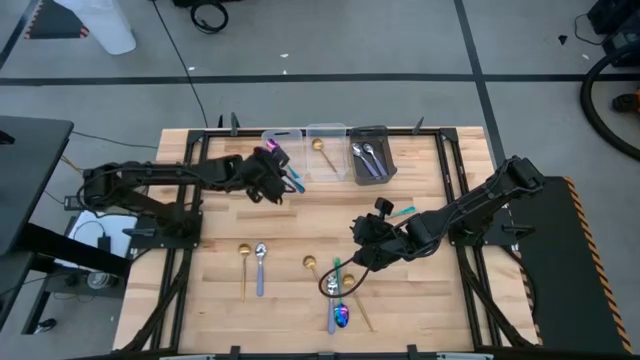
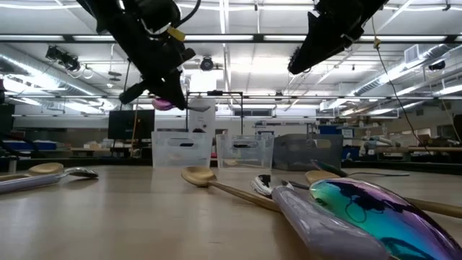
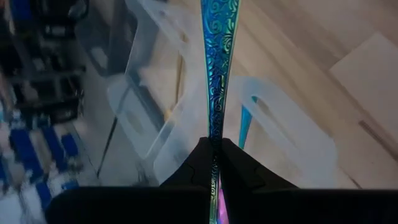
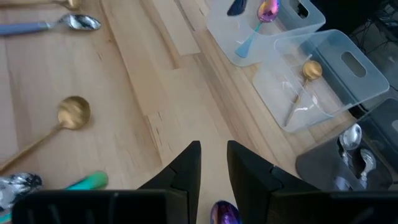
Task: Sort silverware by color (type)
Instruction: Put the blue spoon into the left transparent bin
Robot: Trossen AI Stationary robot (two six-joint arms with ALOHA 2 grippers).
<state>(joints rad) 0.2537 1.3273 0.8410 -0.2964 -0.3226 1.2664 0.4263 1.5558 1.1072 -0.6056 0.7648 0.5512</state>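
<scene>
My left gripper [image 1: 276, 172] hangs over the leftmost clear bin [image 1: 283, 150] at the far edge, shut on an iridescent spoon whose teal-blue handle [image 3: 219, 68] runs out ahead of the fingers. Its pink-purple bowl [image 2: 163, 103] shows at the gripper. A second teal strip [image 3: 246, 124] shows beside it. My right gripper [image 1: 360, 232] hovers over mid-table. A purple spoon bowl [image 4: 224, 214] lies on the table below its fingers, and a teal handle [image 1: 403, 211] sticks out behind it. My left gripper pinches the spoon's patterned handle [image 3: 212, 138] between its two fingers. The handle runs along the fingers and on past their tips. The fingers slant down toward the far bins, and the spoon is lifted clear. My right gripper holds nothing between its fingers. Bare wood shows in the narrow gap at the fingertips [image 4: 189, 155]. The iridescent spoon below lies on the table.
A gold spoon [image 1: 320, 150] lies in the middle clear bin and silver spoons [image 1: 368, 158] in the dark grey bin. On the near table lie a gold spoon [image 1: 243, 265], a silver one [image 1: 260, 270] and a crossed cluster [image 1: 338, 295] of several spoons under my right gripper.
</scene>
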